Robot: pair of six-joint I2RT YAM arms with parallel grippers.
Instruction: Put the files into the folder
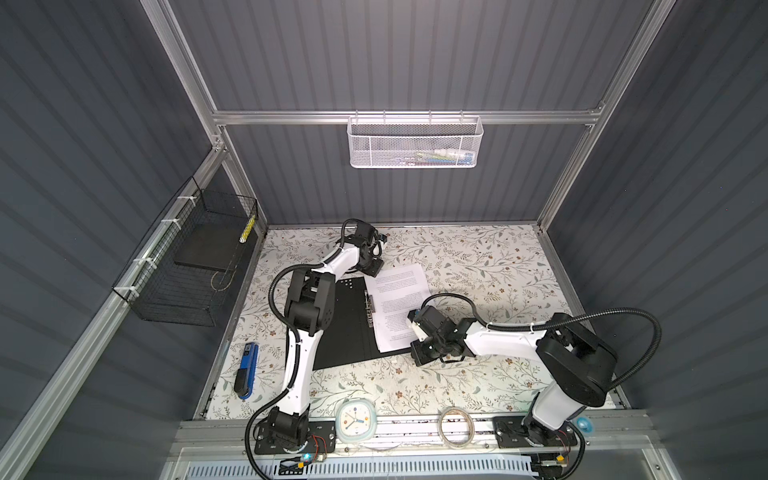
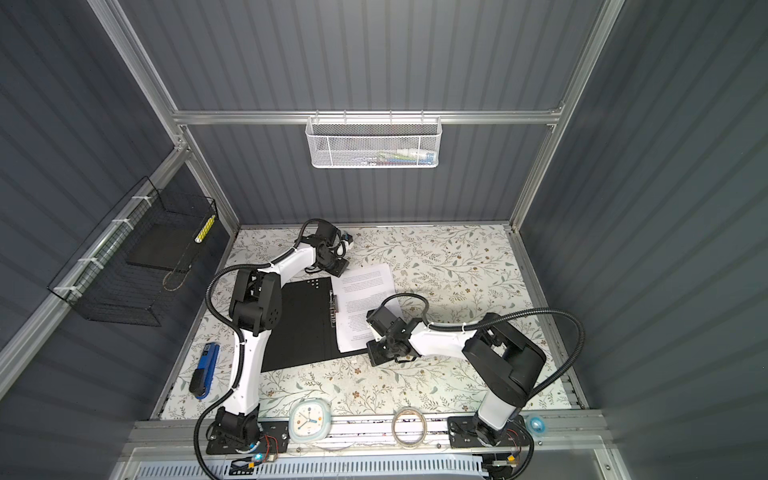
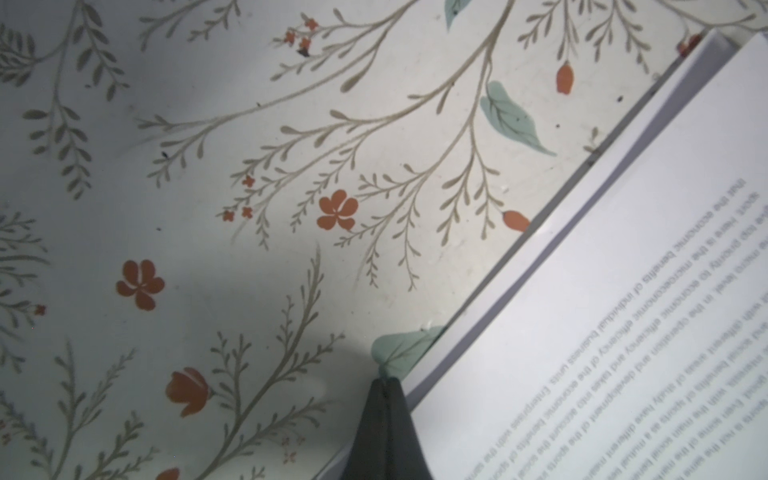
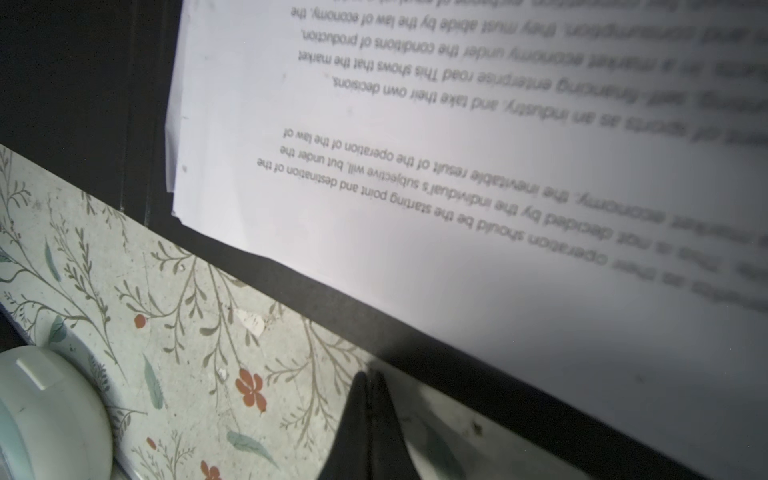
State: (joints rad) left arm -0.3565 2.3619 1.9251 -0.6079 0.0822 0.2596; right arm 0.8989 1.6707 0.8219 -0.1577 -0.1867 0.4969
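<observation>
Robot lab cell — aluminium frame [image 1: 291, 117], grey corrugated walls [image 1: 395, 54], floral tabletop [image 1: 478, 257].

The right inner face of the folder [image 1: 347, 328] is largely covered by the files [image 1: 397, 297], and its left edge is partly hidden behind the left arm [image 1: 309, 307]. The print on the files cannot be read in both top views (too small), and much of it is blurred in the right wrist view. The contents of the white mesh basket [image 1: 413, 145] at the far side cannot be made out.
</observation>
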